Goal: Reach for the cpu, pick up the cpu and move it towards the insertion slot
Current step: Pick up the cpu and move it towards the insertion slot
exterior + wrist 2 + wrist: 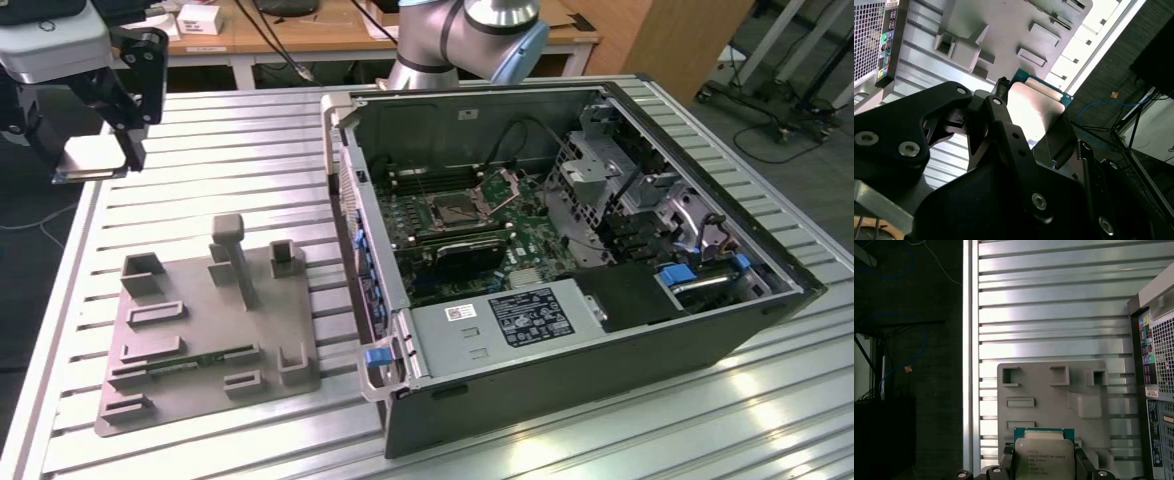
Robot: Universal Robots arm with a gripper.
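Hand is clamped on the cpu by its edges, high over the table's far left. It is well apart from the insertion slot inside the open computer case. Left of the case, a grey fixture lies on the table.

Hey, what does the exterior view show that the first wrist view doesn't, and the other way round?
Exterior view: the inside of the opened case, with the insertion slot on its green board. First wrist view: the printed top face of the cpu, gripped in the tool, plus the case's outer port panel. Both: the grey fixture tray and the slatted table.
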